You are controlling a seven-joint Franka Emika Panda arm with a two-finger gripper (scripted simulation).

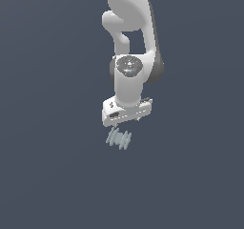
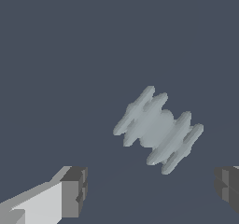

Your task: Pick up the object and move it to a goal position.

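Note:
The object (image 1: 118,139) is a small pale grey-blue ribbed piece, a short row of thin parallel discs, lying on the dark surface. My white gripper (image 1: 125,123) hangs just above it in the exterior view, its hand wider than the piece. In the wrist view the object (image 2: 158,129) lies tilted, ahead of the line between the two dark fingertips (image 2: 74,190), not between them. The gripper (image 2: 149,190) is open and nothing is held. The fingers are mostly hidden behind the hand in the exterior view.
A plain dark blue-grey surface (image 1: 47,175) fills both views. The white arm (image 1: 128,32) rises from the gripper to the top edge of the exterior view.

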